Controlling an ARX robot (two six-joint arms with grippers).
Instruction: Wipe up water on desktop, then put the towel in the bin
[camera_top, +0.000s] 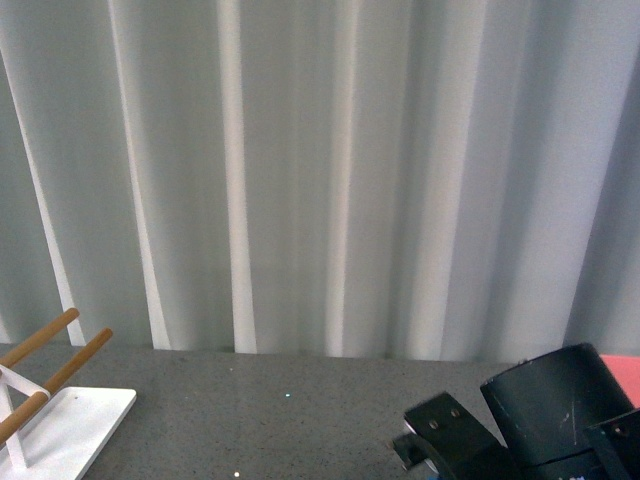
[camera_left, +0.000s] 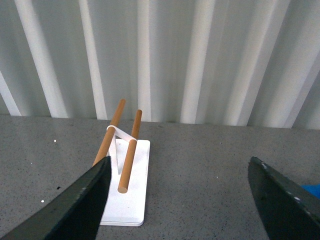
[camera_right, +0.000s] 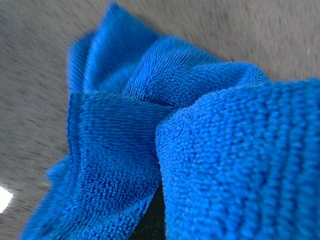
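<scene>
- The left gripper (camera_left: 179, 160) stood wide open in its wrist view, its two dark fingers (camera_left: 75, 205) far apart with nothing between them; it hung above the desktop (camera_left: 210, 165).
- Whether the right gripper was open or closed could not be told; its wrist view showed no fingers, only cloth; the front view showed just the black body of the right arm (camera_top: 550, 410) low at the near right.
- The towel (camera_right: 150, 125) filled the right wrist view, bunched in thick blue folds very close to the camera, with blurred grey desktop behind it; a small blue patch of it also showed at the edge of the left wrist view, by the gripper's right finger.
- The bin (camera_top: 625, 375) appeared only as a pink sliver at the far right of the front view, just behind the right arm.
- A white rack (camera_top: 80, 420) with wooden rods (camera_left: 127, 155) sat on the desktop at the near left; a pale curtain (camera_top: 320, 170) hung along the far edge.
</scene>
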